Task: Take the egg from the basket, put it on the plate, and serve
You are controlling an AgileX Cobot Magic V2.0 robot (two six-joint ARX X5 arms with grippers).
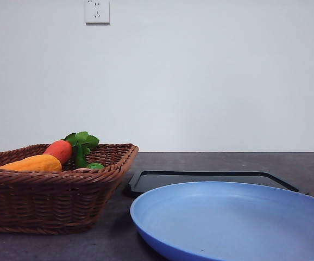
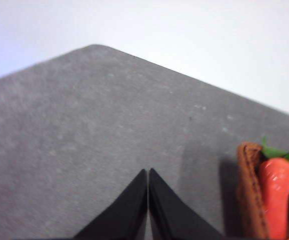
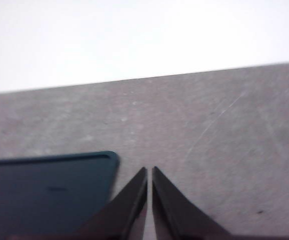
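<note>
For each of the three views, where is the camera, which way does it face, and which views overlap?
Front: low at table height, facing the wall over the wicker basket, blue plate and black tray.
Left wrist: above the closed left gripper, facing grey tabletop and the basket corner with an orange-red vegetable, shared with the front.
Right wrist: above the closed right gripper, facing the tray corner, shared with the front.
</note>
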